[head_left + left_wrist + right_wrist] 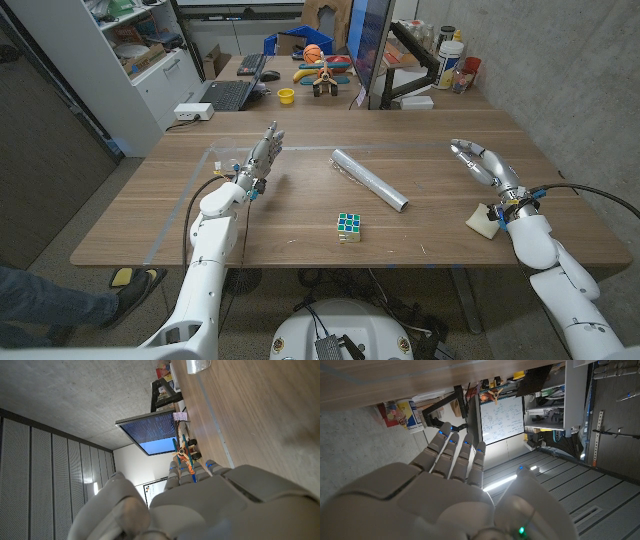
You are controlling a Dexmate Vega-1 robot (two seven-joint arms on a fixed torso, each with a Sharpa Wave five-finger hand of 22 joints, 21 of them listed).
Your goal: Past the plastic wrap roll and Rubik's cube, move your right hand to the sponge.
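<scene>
Right hand hovering open beside the sponge, nothing held.

The robot's right hand [482,163] is reaching over the wooden table [300,215] with fingers extended and apart; the pale rectangular foam sponge [483,220] is lying just beside its wrist, near the table's right edge. The shiny silver plastic wrap roll [369,180] and multicoloured Rubik's cube [348,226] are sitting mid-table. The left hand [263,155] is waiting open, fingers straight.
</scene>
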